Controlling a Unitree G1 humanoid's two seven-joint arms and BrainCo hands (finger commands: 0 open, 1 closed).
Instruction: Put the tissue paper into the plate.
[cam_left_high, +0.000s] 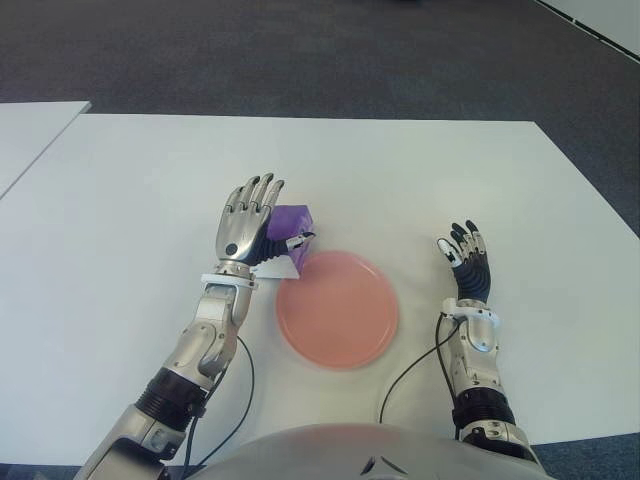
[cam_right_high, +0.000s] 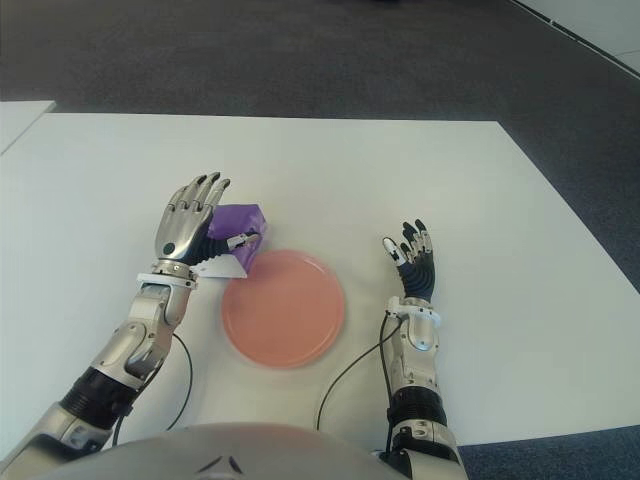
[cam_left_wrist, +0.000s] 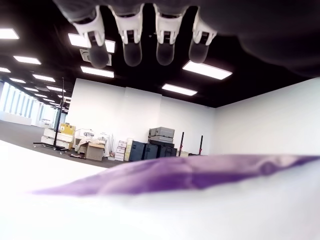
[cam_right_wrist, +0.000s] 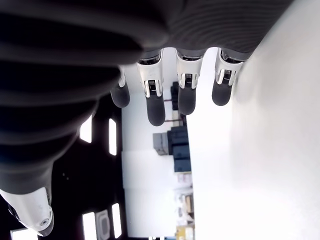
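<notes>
Meanwhile, plate (cam_left_high: 338, 310) bare (tissue pack (cam_left_high: 288, 224) beside)

Open-plan office, part storage.
White tables (cam_left_high: 420, 180) on grey carpet (cam_left_high: 300, 60); ceiling light panels (cam_left_wrist: 206, 70), stacked cases (cam_left_wrist: 159, 145) at 12 o'clock.

The table (cam_left_high: 420, 190) is a smooth, matt white surface. On it, the plate (cam_left_high: 338, 310) looks like smooth pink plastic with a faint sheen. Just beside the plate's far-left rim, the tissue paper (cam_left_high: 290, 222) is a purple pack with a soft plastic-film look, its white end looking papery. Against the pack, the left hand (cam_left_high: 245, 222) shows brushed silver metal on its back and fingers. Right of the plate, the right hand (cam_left_high: 466, 258) has glossy black and white plastic fingers.
</notes>
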